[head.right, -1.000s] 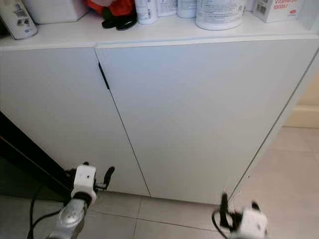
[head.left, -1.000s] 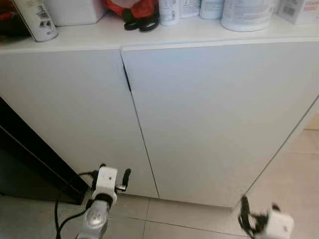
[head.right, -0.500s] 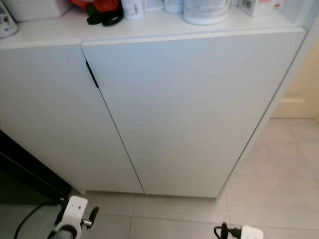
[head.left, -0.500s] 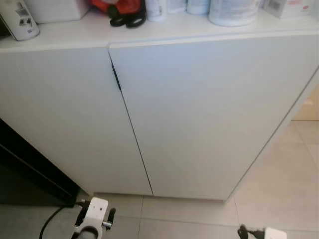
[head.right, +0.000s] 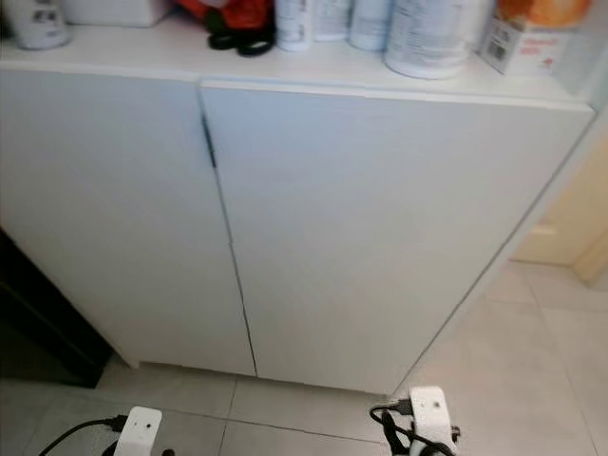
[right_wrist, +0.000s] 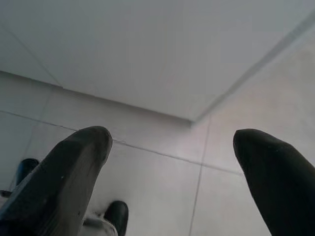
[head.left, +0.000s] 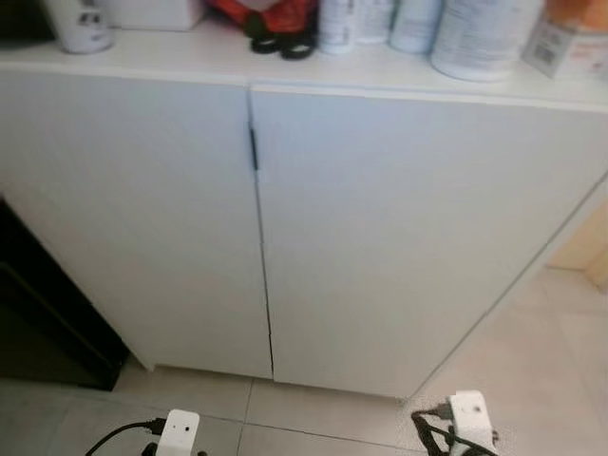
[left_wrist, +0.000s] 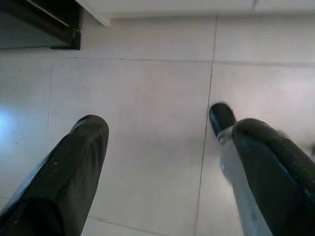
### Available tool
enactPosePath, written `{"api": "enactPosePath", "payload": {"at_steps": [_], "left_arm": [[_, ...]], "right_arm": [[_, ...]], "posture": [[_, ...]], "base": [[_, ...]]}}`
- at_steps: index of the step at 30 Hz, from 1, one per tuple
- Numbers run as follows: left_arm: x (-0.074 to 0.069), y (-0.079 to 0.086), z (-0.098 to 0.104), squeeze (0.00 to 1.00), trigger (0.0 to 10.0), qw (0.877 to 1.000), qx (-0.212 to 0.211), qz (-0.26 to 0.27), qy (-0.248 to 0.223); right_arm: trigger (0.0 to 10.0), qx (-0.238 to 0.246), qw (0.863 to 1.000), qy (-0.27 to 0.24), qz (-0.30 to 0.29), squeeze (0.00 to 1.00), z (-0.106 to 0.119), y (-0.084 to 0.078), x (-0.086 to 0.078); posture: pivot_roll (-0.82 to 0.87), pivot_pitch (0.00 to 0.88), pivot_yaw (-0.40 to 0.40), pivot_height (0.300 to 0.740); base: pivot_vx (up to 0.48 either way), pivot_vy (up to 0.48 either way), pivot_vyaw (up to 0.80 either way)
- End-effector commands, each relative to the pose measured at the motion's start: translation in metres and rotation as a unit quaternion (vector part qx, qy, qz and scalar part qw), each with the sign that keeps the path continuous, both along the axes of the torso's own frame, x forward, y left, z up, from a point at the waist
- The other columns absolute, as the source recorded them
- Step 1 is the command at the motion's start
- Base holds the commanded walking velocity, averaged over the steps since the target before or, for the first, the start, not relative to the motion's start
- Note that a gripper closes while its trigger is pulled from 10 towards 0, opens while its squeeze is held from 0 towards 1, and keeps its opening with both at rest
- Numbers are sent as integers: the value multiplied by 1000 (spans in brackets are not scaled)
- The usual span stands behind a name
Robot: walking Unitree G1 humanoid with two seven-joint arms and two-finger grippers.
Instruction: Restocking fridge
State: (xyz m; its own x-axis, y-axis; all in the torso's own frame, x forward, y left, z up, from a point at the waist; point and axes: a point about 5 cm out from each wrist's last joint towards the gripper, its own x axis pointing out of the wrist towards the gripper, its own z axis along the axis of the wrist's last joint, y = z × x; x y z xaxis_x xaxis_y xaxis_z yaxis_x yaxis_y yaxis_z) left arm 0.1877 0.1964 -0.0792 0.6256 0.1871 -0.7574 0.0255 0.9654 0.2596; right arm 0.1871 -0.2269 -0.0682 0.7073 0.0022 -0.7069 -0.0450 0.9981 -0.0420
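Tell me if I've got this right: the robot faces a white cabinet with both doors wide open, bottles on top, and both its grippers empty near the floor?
Not quite: the cabinet doors are closed, as the left eye view shows. The rest holds: bottles stand on top, and the left gripper and right gripper are open and empty above the floor tiles.

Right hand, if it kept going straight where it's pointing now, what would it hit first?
Most likely the tiled floor just before the white cabinet; the right hand is open and holds nothing. Depth is hard to judge.

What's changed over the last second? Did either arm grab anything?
Both arms have dropped lower: the left gripper and right gripper now hang open over the pale tiled floor, holding nothing. The camera view also shifted. The white two-door cabinet stays shut, with the bottles on top untouched.
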Motion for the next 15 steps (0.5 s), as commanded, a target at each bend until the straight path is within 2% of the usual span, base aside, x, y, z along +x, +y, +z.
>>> {"api": "enactPosePath", "payload": {"at_steps": [1,5,10,15], "left_arm": [[2,-1,0,0,10000,1000,-4,10,2],[4,-3,1,0,10000,1000,-2,10,3],[-2,4,-1,0,10000,1000,3,22,15],[0,9,3,0,10000,999,-33,27,-25]], "right_arm": [[10000,4,1000,16,-10,0,-3,1,-4],[10000,5,1000,17,-19,0,-2,2,0],[10000,9,999,14,-31,0,-2,7,5],[10000,20,999,19,-30,0,-4,16,4]], "posture": [[-98,0,-48,740],[-80,5,-51,740],[-32,33,-67,740],[-8,64,-69,740]], "base": [[0,0,0],[0,0,0],[0,0,0],[0,0,0]]}}
